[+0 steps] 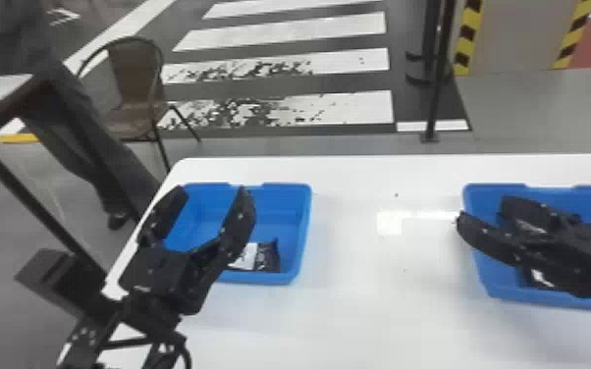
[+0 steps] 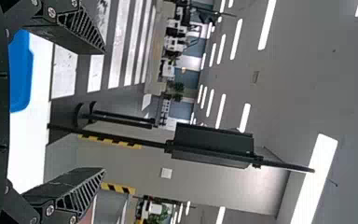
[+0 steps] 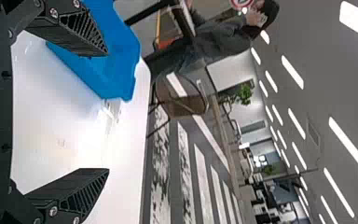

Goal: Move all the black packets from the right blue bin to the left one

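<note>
Nearest my head camera is my left pincer (image 1: pixel 212 191), reaching up past the left bin (image 1: pixel 305 221), its fingers spread wide with nothing between them. My left wrist view has the same wide gap, just air between the fingers. My right pincer (image 1: pixel 482 210) is over the right bin (image 1: pixel 473 245), and it's standing well open too; my right wrist view gives me two fingers far apart and nothing gripped.

In the left bin I've got one packet (image 1: pixel 269 257) lying low by the near wall, toward the right corner. It's black and a bit creased along its edge, with a whitish, shiny panel on its left part. My left pincer's finger covers some of that side, so I can't trace its full outline.

The right bin is harder. A dark packet (image 1: pixel 540 278) with a white patch shows near the front wall, partly hidden under my right pincer. There's a greyish gleam between those fingers in the head view, which could be another packet farther down, but the black on black makes it tough to call. The bin's right end is cut off by the view's edge. Both bins sit well apart on the white worktop (image 1: pixel 358 304).
</note>
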You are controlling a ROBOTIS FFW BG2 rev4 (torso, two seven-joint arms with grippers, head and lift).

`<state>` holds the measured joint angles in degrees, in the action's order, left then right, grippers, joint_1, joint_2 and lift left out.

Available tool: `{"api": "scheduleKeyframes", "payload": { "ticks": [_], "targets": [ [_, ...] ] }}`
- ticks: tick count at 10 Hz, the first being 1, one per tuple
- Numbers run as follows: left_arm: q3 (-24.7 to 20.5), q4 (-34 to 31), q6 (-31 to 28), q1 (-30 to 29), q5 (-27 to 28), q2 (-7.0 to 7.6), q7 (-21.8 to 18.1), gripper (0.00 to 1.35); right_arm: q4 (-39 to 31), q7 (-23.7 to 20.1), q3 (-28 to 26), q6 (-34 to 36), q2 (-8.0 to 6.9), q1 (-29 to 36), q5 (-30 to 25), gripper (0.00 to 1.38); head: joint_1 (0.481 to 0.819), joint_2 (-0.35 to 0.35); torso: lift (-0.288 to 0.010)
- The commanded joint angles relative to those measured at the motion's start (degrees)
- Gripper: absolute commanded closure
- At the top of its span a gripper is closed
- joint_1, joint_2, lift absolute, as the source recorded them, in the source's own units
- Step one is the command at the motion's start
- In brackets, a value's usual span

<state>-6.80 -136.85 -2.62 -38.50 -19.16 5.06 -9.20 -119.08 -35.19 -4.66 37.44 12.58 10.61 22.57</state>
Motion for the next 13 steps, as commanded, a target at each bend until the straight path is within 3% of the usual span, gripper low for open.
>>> {"api": "scheduleKeyframes", "payload": {
  "ticks": [1,2,4,6,9,13],
  "targets": [
    [1.31,-3.99,-2.16,-5.65,-3.92,-0.23,-0.11,0.12,3.28,0.03,-4.59,0.81,0.25,-3.45,-5.31,0.15,0.695,0.13,-0.14],
    [1.54,-3.99,-3.85,-6.07,-4.37,-0.49,-0.46,0.12,6.09,-0.15,-7.68,1.23,0.69,-5.98,-9.31,0.15,0.695,0.093,-0.14],
    [0.05,-3.99,-4.27,-6.07,-4.6,-1.02,-1.43,0.12,12.56,-3.66,-12.48,1.79,1.57,-10.48,-17.99,0.14,0.695,-0.052,-0.14],
    [-0.52,-3.99,-5.53,-6.21,-4.72,-1.37,-1.61,0.12,17.77,-7.26,-14.76,3.06,2.53,-13.71,-23.48,0.14,0.695,-0.133,-0.14],
    [-0.29,-3.85,-6.38,-5.37,-4.72,-1.28,-1.69,0.12,23.95,-8.76,-14.88,4.04,2.8,-15.82,-26.68,0.14,0.695,-0.183,-0.14],
    [0.28,-3.57,-6.94,-4.95,-4.49,-1.11,-1.69,0.12,33.52,-7.88,-12.36,0.52,1.48,-20.74,-26.56,0.14,0.695,-0.19,-0.14]
  ]
}}
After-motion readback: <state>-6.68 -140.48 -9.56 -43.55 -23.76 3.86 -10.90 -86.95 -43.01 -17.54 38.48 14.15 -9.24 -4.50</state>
